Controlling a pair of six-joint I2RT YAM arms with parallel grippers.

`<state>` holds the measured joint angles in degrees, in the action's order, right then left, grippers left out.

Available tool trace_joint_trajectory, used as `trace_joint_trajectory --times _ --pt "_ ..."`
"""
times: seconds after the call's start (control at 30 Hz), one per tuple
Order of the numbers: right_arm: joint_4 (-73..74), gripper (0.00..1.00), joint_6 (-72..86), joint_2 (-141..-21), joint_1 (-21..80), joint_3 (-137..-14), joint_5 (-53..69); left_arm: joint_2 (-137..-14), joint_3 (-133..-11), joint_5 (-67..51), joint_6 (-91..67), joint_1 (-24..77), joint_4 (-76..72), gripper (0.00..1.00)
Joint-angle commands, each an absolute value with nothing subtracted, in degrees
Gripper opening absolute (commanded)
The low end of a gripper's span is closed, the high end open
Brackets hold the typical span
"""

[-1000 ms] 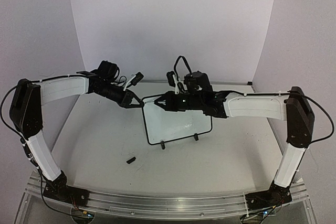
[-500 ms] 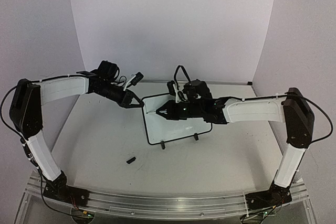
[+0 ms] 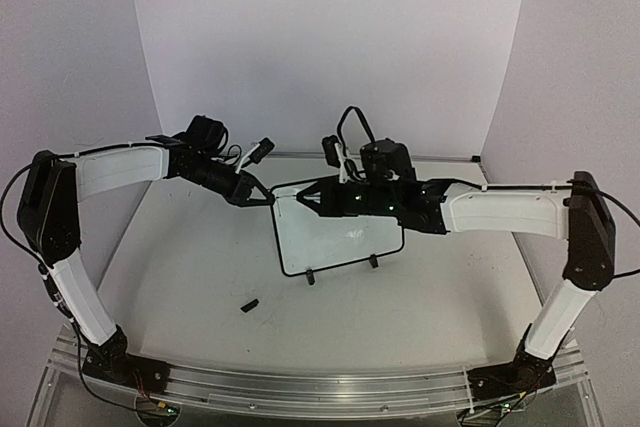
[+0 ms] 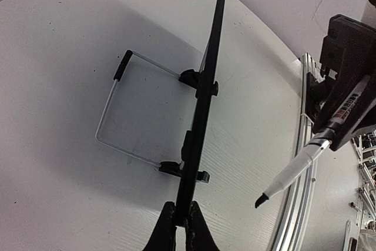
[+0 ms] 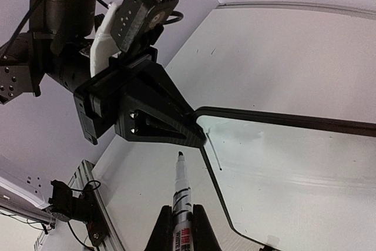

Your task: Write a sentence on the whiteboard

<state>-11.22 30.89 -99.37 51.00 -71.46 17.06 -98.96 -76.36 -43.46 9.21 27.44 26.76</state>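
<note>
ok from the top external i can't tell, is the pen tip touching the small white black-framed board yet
Observer: No. In the left wrist view the white marker in the right gripper has its dark tip apart from the white black-framed whiteboard, seen edge-on.
Operator: any ink on it
Observer: The right wrist view shows one short thin dark stroke near the corner the left gripper grips.
Operator: is left actually closed on it
Observer: Yes, the left wrist view shows it shut on the frame edge.
</note>
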Motion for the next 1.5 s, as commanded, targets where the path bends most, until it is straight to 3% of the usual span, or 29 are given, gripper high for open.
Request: trace_joint_trajectory --times 0.0,0.83,1.47 --pt "-12.84 0.0 29.7 -99.21 51.46 -73.76 13.85 -97.7 -75.41 -40.6 11.09 27.92 28.22 0.0" --pt "-12.71 0.0 30.63 -104.41 51.5 -77.17 11.09 -98.44 -75.78 -40.09 11.6 28.74 28.96 0.0" --pt "-11.88 0.0 31.72 -98.44 51.47 -70.67 1.99 -98.1 -75.73 -39.78 11.82 28.77 29.07 0.0"
